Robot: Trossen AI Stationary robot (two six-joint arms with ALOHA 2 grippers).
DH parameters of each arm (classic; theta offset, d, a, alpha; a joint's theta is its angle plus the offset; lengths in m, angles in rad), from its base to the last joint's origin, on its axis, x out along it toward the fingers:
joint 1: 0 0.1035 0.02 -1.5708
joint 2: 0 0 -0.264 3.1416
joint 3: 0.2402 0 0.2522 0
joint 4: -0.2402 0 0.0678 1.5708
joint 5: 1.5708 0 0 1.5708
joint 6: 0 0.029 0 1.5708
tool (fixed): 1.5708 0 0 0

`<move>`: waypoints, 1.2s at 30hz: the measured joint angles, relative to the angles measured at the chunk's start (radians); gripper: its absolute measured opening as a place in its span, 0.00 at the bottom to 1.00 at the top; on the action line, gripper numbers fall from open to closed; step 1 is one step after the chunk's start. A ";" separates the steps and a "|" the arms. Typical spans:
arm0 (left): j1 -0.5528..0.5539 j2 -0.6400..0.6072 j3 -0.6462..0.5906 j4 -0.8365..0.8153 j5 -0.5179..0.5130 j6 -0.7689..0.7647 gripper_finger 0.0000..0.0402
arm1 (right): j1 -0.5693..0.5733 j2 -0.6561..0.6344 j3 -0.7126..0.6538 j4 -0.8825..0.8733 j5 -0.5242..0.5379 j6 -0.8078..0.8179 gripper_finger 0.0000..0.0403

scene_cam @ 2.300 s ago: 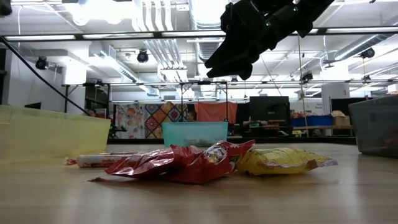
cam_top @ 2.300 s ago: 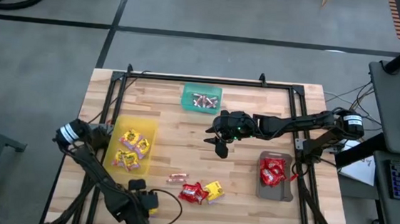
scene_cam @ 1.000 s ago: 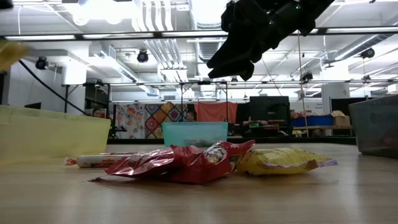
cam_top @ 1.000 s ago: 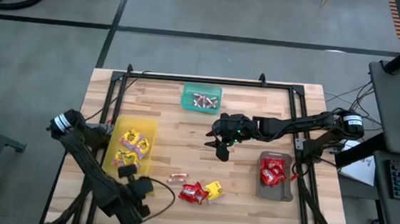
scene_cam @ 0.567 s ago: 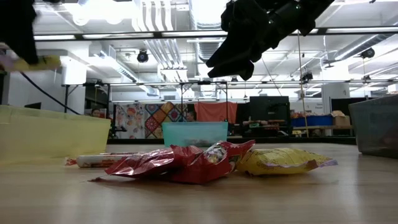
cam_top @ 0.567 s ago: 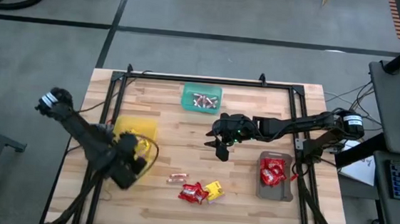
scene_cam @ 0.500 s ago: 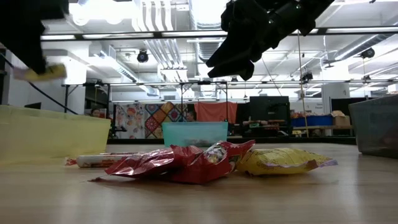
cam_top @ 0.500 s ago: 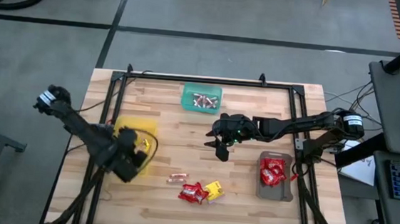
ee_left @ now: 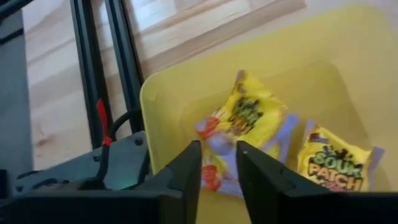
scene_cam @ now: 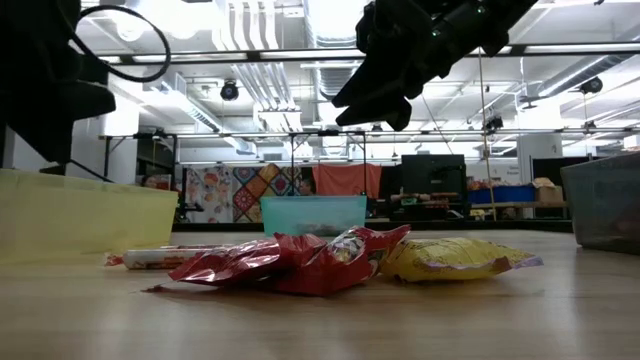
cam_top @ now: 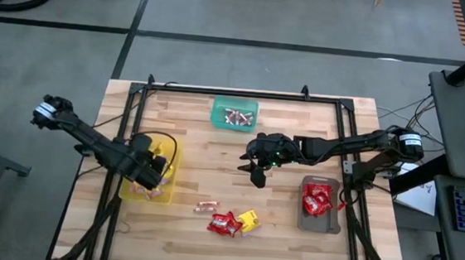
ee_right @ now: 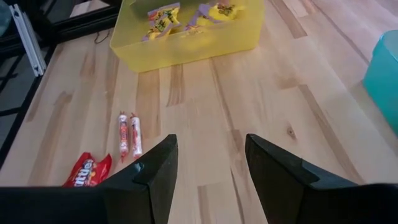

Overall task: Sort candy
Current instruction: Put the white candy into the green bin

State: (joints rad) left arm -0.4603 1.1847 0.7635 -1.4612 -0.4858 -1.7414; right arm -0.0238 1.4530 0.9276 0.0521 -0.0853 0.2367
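Note:
My left gripper (cam_top: 151, 171) hangs over the yellow tray (cam_top: 169, 193), its fingers (ee_left: 189, 168) a little apart and open. Below them, yellow packets (ee_left: 245, 115) lie on the tray's floor. My right gripper (cam_top: 255, 175) hovers open above the middle of the table with nothing between its fingers (ee_right: 155, 168). Loose candy lies flat on the wood near the front edge: two twisted rolls (cam_top: 206, 205), two red packets (cam_top: 223, 223) and a yellow packet (cam_top: 248, 221).
A green tray (cam_top: 234, 113) with twisted rolls stands at the far middle. A grey tray (cam_top: 318, 224) with red packets stands at the right. A black frame (cam_top: 227, 90) runs round the table. Bare wood lies between the trays.
My left gripper has swung from the table's near edge toward its far edge and come over the yellow tray, rolling its wrist on the way. The yellow packet that hung from its fingers in the low view no longer shows there.

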 joint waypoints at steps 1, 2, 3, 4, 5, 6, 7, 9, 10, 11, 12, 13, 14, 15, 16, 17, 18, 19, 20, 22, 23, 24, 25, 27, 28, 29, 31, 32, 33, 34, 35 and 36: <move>0.000 -0.004 0.002 0.001 0.000 -0.010 0.23 | 0.000 0.000 0.000 0.000 0.000 0.001 0.45; 0.000 -0.006 0.007 0.001 -0.001 -0.020 0.25 | 0.000 0.000 0.000 0.000 0.000 0.006 0.45; -0.001 -0.006 0.015 0.004 -0.005 -0.027 0.28 | 0.000 0.000 0.000 0.000 0.000 0.014 0.45; -0.002 -0.004 0.025 0.016 -0.017 -0.027 0.30 | 0.000 0.000 0.000 0.000 0.000 0.027 0.45; -0.005 0.000 0.038 0.034 -0.036 -0.021 0.32 | 0.000 0.000 0.000 0.000 0.000 0.038 0.45; -0.010 0.005 0.051 0.058 -0.061 -0.003 0.34 | 0.000 0.000 0.000 0.000 -0.001 0.052 0.45; -0.015 0.012 0.065 0.092 -0.097 0.032 0.35 | 0.000 0.000 0.000 -0.002 -0.001 0.062 0.45; -0.026 0.030 0.097 0.188 -0.175 0.126 0.36 | 0.007 0.002 0.000 -0.004 0.000 0.079 0.45; -0.032 0.040 0.114 0.244 -0.208 0.187 0.37 | 0.013 0.005 0.000 -0.009 0.000 0.083 0.45; -0.036 0.052 0.130 0.297 -0.233 0.257 0.37 | 0.020 0.007 0.000 -0.018 0.000 0.086 0.45; -0.039 0.065 0.147 0.351 -0.247 0.333 0.37 | 0.028 0.010 0.000 -0.026 -0.001 0.086 0.45; -0.042 0.080 0.164 0.410 -0.255 0.415 0.37 | 0.038 0.015 0.000 -0.028 -0.001 0.086 0.45; -0.045 0.095 0.179 0.467 -0.256 0.495 0.37 | 0.048 0.020 0.000 -0.025 -0.001 0.086 0.45; -0.048 0.111 0.192 0.518 -0.256 0.574 0.36 | 0.058 0.024 0.000 -0.025 -0.001 0.087 0.45; -0.051 0.129 0.205 0.566 -0.256 0.646 0.36 | 0.069 0.031 0.000 -0.024 -0.001 0.088 0.45; -0.055 0.147 0.218 0.615 -0.257 0.716 0.36 | 0.080 0.038 0.000 -0.021 -0.001 0.088 0.45; -0.060 0.166 0.228 0.657 -0.257 0.785 0.35 | 0.091 0.044 0.000 -0.021 0.002 0.085 0.45; -0.066 0.187 0.235 0.688 -0.257 0.857 0.35 | 0.102 0.053 0.000 -0.020 0.010 0.078 0.45; -0.074 0.208 0.239 0.721 -0.257 0.936 0.35 | 0.115 0.059 0.000 -0.017 0.019 0.066 0.45; -0.096 0.255 0.240 0.785 -0.250 1.100 0.33 | 0.136 0.070 0.000 -0.026 0.041 0.051 0.45; -0.103 0.281 0.239 0.806 -0.242 1.160 0.33 | 0.145 0.074 0.000 -0.033 0.044 0.051 0.45; -0.109 0.306 0.238 0.821 -0.236 1.196 0.32 | 0.154 0.076 0.000 -0.045 0.048 0.051 0.45; -0.110 0.332 0.237 0.834 -0.234 1.212 0.32 | 0.162 0.075 0.000 -0.065 0.053 0.051 0.45; -0.108 0.377 0.237 0.861 -0.234 1.215 0.31 | 0.178 0.070 0.000 -0.102 0.063 0.056 0.45; -0.106 0.402 0.237 0.879 -0.231 1.215 0.30 | 0.186 0.064 0.000 -0.120 0.070 0.060 0.45; -0.105 0.424 0.237 0.904 -0.222 1.217 0.30 | 0.196 0.057 0.000 -0.134 0.089 0.063 0.45; -0.104 0.467 0.237 0.952 -0.180 1.231 0.29 | 0.215 0.042 0.000 -0.146 0.127 0.066 0.45; -0.102 0.487 0.236 0.978 -0.160 1.241 0.28 | 0.223 0.034 0.000 -0.154 0.138 0.067 0.45; -0.101 0.504 0.236 1.004 -0.138 1.252 0.28 | 0.229 0.026 0.000 -0.162 0.138 0.067 0.45; -0.099 0.520 0.236 1.020 -0.120 1.260 0.27 | 0.234 0.022 0.000 -0.163 0.139 0.067 0.45; -0.095 0.534 0.236 1.026 -0.109 1.264 0.27 | 0.240 0.015 0.000 -0.163 0.139 0.068 0.45; -0.091 0.547 0.235 1.028 -0.101 1.270 0.26 | 0.243 0.008 0.000 -0.165 0.139 0.068 0.45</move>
State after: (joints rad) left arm -0.5512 1.7315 0.9985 -0.4335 -0.5869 -0.4719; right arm 0.2194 1.4606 0.9277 -0.1130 0.0536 0.3046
